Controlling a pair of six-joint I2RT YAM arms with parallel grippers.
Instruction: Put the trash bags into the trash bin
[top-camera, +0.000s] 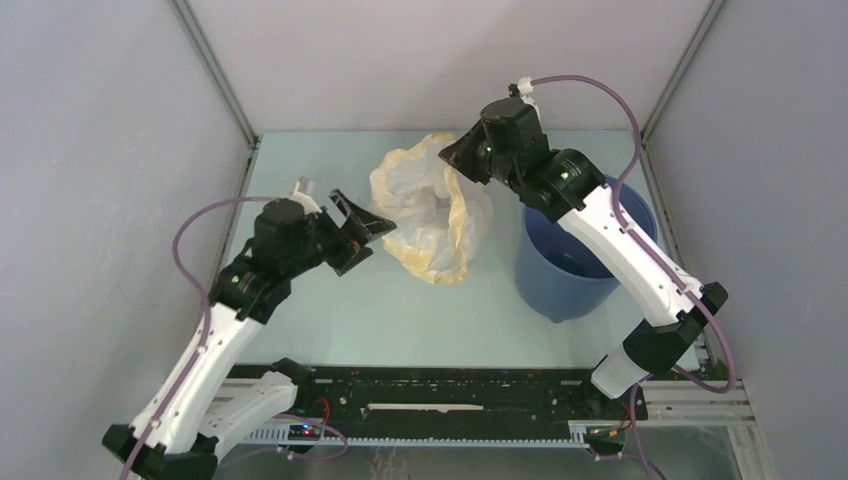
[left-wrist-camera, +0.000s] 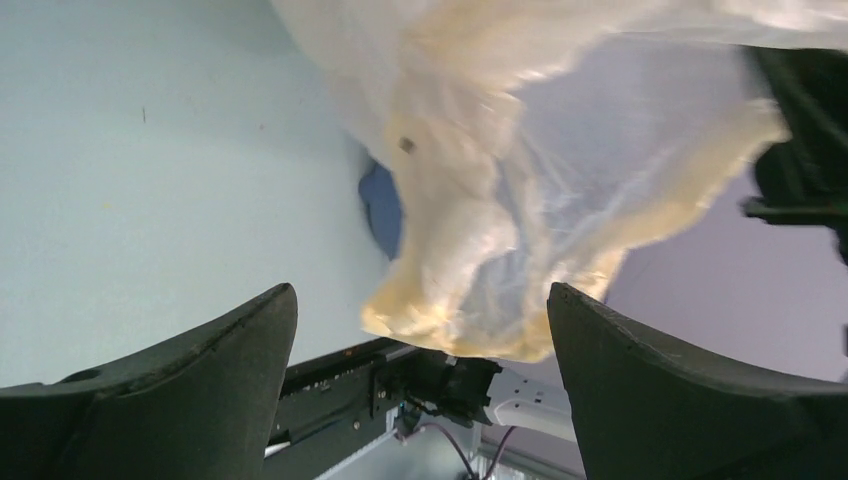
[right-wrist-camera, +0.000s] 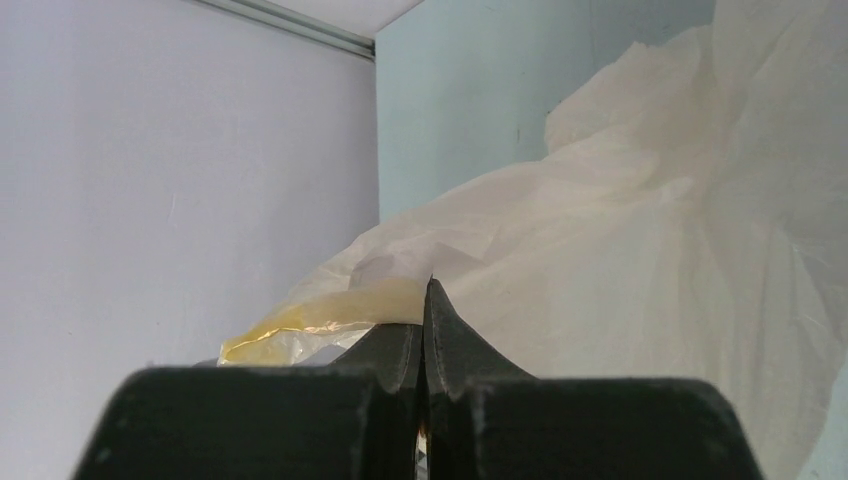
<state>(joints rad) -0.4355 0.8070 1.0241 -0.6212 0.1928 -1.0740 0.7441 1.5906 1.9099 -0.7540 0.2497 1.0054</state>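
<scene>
- My right tool (top-camera: 458, 160) is pinched shut on the rim of the trash bag (top-camera: 430, 215), which hangs just left of the blue bucket (top-camera: 560, 275).
- My left tool (top-camera: 365, 225) gapes empty, farther left of the bucket.
- The bucket's mouth lies rightward of the bag, and my right arm is nearer.

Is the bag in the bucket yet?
Done: the right claw is shut on the bag at its edge. In hand: the bag hangs beside the blue bucket, left claw open nearby. Left: moving it over the rim and dropping it in.
</scene>
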